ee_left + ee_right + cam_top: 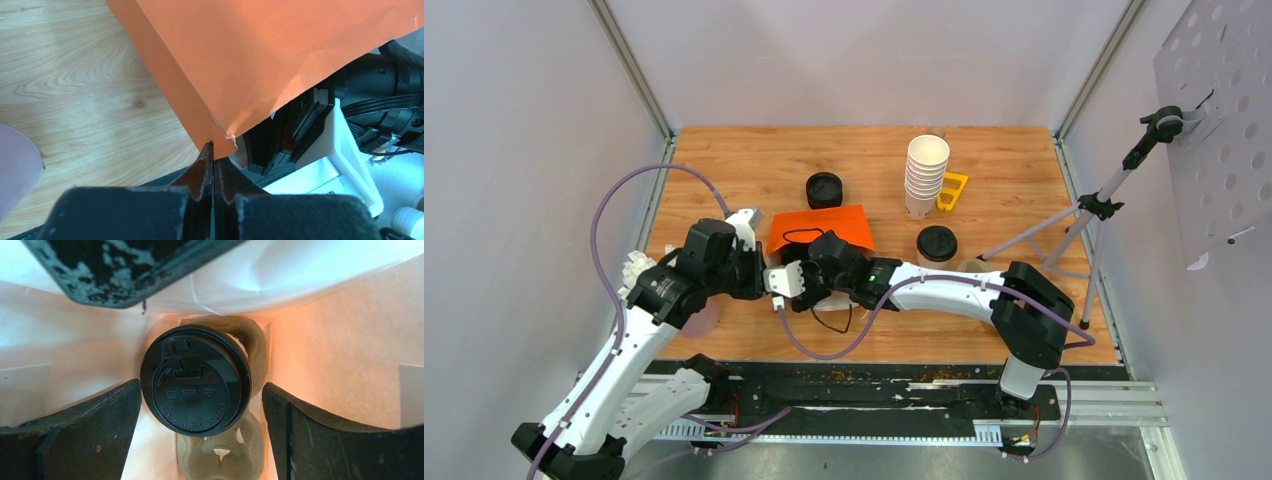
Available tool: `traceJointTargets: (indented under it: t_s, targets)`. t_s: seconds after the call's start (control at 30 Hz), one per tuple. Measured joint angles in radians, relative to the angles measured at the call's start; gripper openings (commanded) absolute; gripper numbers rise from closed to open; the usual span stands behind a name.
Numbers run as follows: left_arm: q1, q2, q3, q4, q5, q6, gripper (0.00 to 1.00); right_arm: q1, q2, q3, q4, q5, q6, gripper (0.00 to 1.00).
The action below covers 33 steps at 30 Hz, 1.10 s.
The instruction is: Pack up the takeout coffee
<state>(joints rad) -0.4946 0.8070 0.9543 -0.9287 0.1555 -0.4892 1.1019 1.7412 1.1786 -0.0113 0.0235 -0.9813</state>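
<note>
The left gripper (pixel 213 150) has its jaws pressed tight on the corner fold of the orange paper bag (pixel 280 55), with the paper pinched right at the fingertips and the bag's wall spreading away ahead of them. The right gripper (pixel 200 387) reaches into the mouth of the bag with its jaws spread wide. Between them sits a takeout coffee cup (pixel 195 380), its round black lid facing the wrist camera. There is a small gap between the lid and the right dark finger but none visible at the left one, and the jaws flank the cup. The cup stands in a brown moulded carrier (pixel 220 460) on the bag's floor, just ahead of and below the fingertips, and the bag's inner walls glow orange to the right of the jaws. From above, the two grippers meet nose to nose at the bag's near edge, the left gripper (pixel 769 278) just beside the right gripper (pixel 809 277). A second black-lidded cup (pixel 936 243) stands on the wooden table (pixel 724 170), well apart from both jaws and behind the right gripper's wrist. A pale pink cup (pixel 15 170) sits off to the left of the left jaws.
</note>
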Motion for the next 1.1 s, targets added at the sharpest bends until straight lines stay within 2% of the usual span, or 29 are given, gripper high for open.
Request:
traceJointTargets:
  t_s: [0.23,0.33,0.4,0.53,0.7,1.1]
  targets:
    - [-0.002,0.000,0.000,0.003,0.020,0.000,0.00,-0.014,-0.036,0.000,-0.033,-0.025,0.026,0.87]
    - [-0.003,0.000,0.000,0.003,0.026,0.000,0.00,-0.024,-0.058,0.000,-0.053,-0.042,0.038,0.82]
    - [-0.003,0.000,0.000,0.003,0.027,0.000,0.00,-0.028,-0.068,0.000,-0.063,-0.055,0.042,0.73]
    - [-0.003,0.000,0.000,0.003,0.027,0.000,0.00,-0.038,-0.084,0.000,-0.074,-0.080,0.056,0.48]
    - [-0.003,0.000,0.000,0.002,0.027,0.000,0.00,-0.051,-0.090,-0.001,-0.082,-0.111,0.076,0.29]
    - [-0.003,0.005,0.000,-0.002,0.030,0.000,0.00,-0.061,-0.065,-0.002,-0.033,-0.132,0.101,0.20]
